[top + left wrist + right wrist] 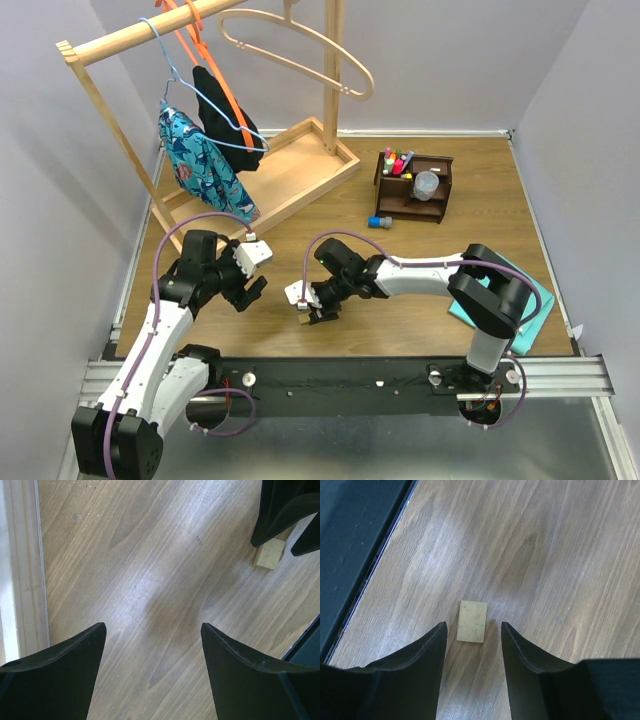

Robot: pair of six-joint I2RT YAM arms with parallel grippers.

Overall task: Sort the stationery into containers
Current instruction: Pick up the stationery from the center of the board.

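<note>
Two sets of jaws are in play, and the left is spread wide and the right half open, both gripping nothing. The right arm stretches low across the table with its jaws pointing down at the wood. The tan eraser lies flat in the opening between them, its near end level with the tips and a sliver of bare table showing on either side. It touches neither side. The left arm holds its jaws just beside the right ones, open over plain wood. From there the eraser sits ahead and off to the right, well clear of the left tips and half tucked under the dark tips of the right jaws. Far beyond the right jaws stands the dark wooden organizer, with coloured markers upright in one rear compartment and a grey cup sitting in it. A blue-capped item lies on the table just in front of the organizer, between it and the right jaws.
</note>
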